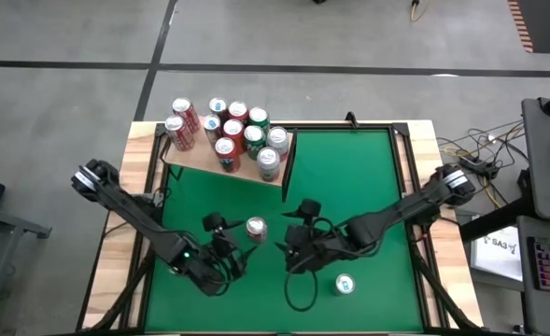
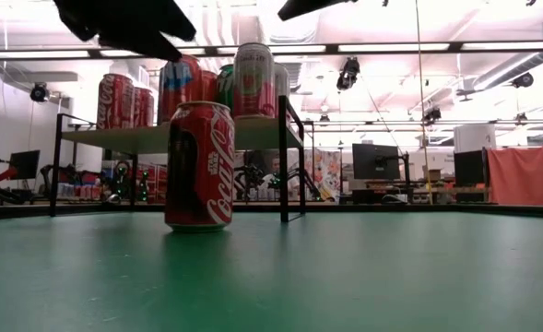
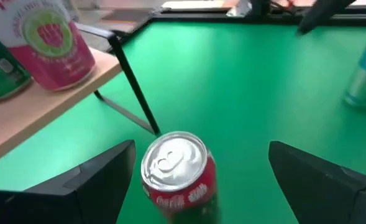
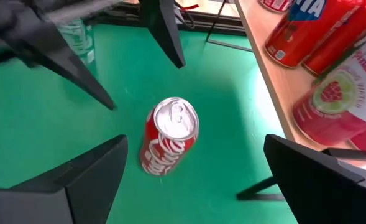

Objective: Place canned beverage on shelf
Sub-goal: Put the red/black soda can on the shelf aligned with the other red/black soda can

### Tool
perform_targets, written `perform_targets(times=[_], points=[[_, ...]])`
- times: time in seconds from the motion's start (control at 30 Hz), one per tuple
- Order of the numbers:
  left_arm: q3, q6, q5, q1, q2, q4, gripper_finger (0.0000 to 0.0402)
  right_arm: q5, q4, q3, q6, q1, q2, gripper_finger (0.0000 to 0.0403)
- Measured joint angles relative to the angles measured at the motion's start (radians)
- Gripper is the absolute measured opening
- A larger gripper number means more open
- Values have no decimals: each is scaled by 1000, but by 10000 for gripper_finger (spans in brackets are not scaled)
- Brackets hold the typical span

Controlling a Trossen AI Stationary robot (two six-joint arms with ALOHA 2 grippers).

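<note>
A red Coca-Cola can [image 1: 256,227] stands upright on its base on the green table [image 1: 349,177], seen also in the low view [image 2: 199,166]. My left gripper [image 1: 225,233] is open just to its left, with the can [image 3: 179,168] ahead between its spread fingers, untouched. My right gripper [image 1: 294,229] is open just to its right, facing the can [image 4: 168,135], also apart. The shelf [image 1: 200,157], a pale wood board with a dark end panel [image 1: 287,170], stands at the far left on dark legs and holds several cans [image 1: 237,131].
A light-coloured can [image 1: 345,285] stands on the table near the front, right of my right gripper. The cans fill most of the shelf board. Open green table lies between the shelf's end panel and the right edge. Cables and a desk stand beyond the table's right side.
</note>
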Motion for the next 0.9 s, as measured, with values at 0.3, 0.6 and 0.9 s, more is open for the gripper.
perform_targets(times=[0.3, 0.6, 0.9], points=[[0, -10, -70, 56, 110, 92, 352, 2, -36, -67, 29, 15, -75, 368], [0, -71, -97, 70, 152, 113, 352, 9, -34, -116, 43, 17, -82, 368], [0, -118, -113, 71, 205, 112, 352, 10, -35, -154, 61, 17, -82, 368]])
